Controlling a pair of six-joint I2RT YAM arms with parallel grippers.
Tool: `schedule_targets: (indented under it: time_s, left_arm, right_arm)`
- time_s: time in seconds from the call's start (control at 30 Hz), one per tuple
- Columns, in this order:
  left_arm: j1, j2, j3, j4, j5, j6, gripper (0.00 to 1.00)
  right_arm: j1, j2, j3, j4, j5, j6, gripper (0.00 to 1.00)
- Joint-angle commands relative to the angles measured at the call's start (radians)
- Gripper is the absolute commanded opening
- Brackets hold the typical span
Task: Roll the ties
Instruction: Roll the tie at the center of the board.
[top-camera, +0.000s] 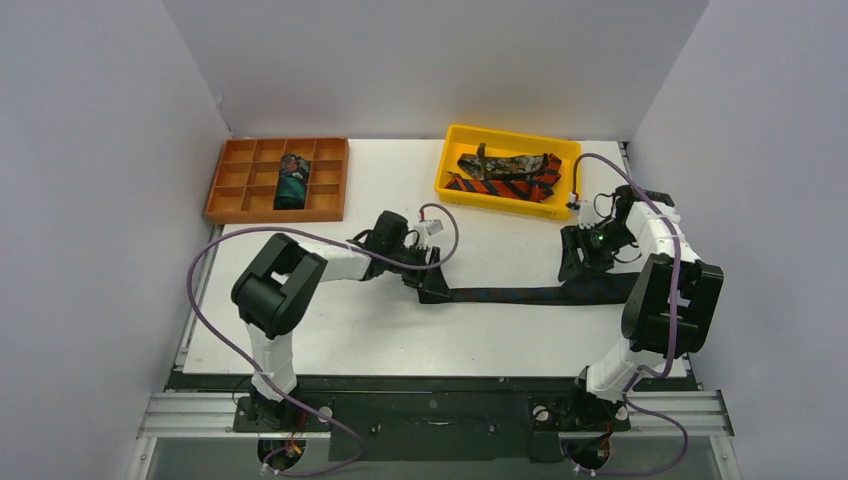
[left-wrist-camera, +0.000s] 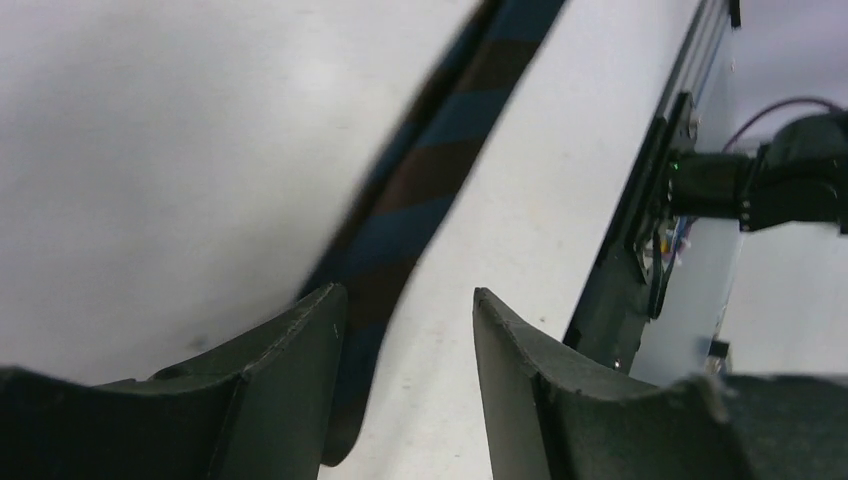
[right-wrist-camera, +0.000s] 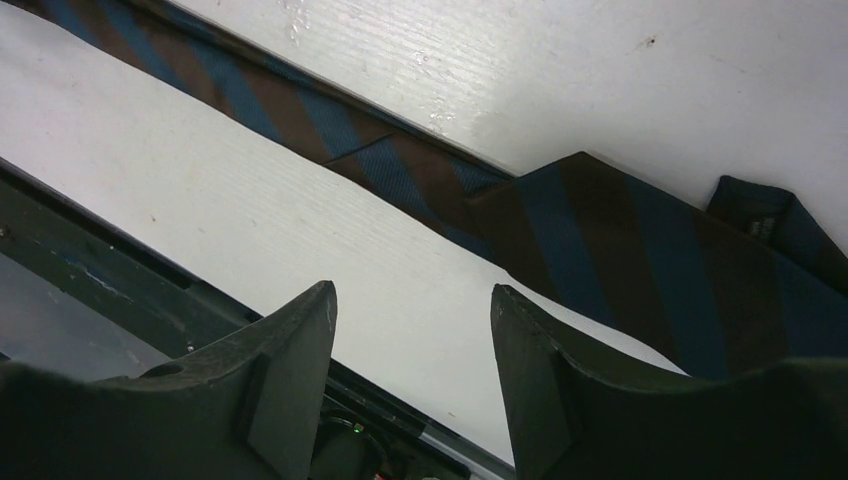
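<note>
Striped tie (top-camera: 520, 295) flat on desk (top-camera: 380, 335), parallel to near edge, well apart from far yellow bin (top-camera: 445, 165). Left tool (left-wrist-camera: 405, 305) spread at narrow end; right tool (right-wrist-camera: 412, 300) spread above wide end.

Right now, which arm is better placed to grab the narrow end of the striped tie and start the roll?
Left. Its open fingers bracket the striped tie's narrow tip, while the right arm's open fingers sit at the wide end, short of the fabric.
</note>
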Motion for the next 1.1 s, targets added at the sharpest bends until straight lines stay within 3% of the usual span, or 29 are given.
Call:
schedule_targets:
  time_s: [0.0, 0.2, 0.37, 0.63, 0.7, 0.73, 0.83, 0.93, 1.07]
  left_arm:
    - [0.082, 0.089, 0.002, 0.061, 0.043, -0.072, 0.46]
    - [0.112, 0.124, -0.022, 0.035, 0.038, -0.043, 0.45]
    - [0.118, 0.01, -0.034, 0.003, 0.063, 0.049, 0.48]
    - [0.114, -0.315, -0.02, -0.123, -0.027, 0.256, 0.84]
    - [0.116, -0.416, -0.041, -0.162, -0.086, 0.321, 0.92]
    - [0.116, -0.486, -0.05, -0.167, -0.13, 0.356, 0.97]
    - [0.115, -0.599, -0.112, -0.137, -0.233, 0.344, 0.97]
    - [0.115, -0.658, -0.142, -0.103, -0.316, 0.275, 0.97]
    - [0.135, -0.66, -0.148, -0.186, -0.228, 0.258, 0.97]
  right_arm:
    - [-0.001, -0.055, -0.002, 0.004, 0.048, -0.024, 0.54]
    - [-0.001, -0.08, 0.014, -0.042, 0.096, -0.078, 0.54]
    - [-0.001, -0.117, 0.034, -0.047, 0.1, -0.102, 0.54]
    - [-0.001, -0.259, 0.1, 0.02, 0.098, -0.147, 0.55]
    - [-0.001, -0.331, 0.1, 0.057, 0.106, -0.187, 0.58]
    - [-0.001, -0.377, 0.096, 0.093, 0.103, -0.188, 0.66]
    - [0.001, -0.434, 0.056, 0.182, 0.079, -0.096, 0.79]
    - [0.002, -0.422, 0.049, 0.214, 0.083, -0.014, 0.8]
    - [0.003, -0.312, 0.106, 0.062, 0.094, -0.069, 0.77]
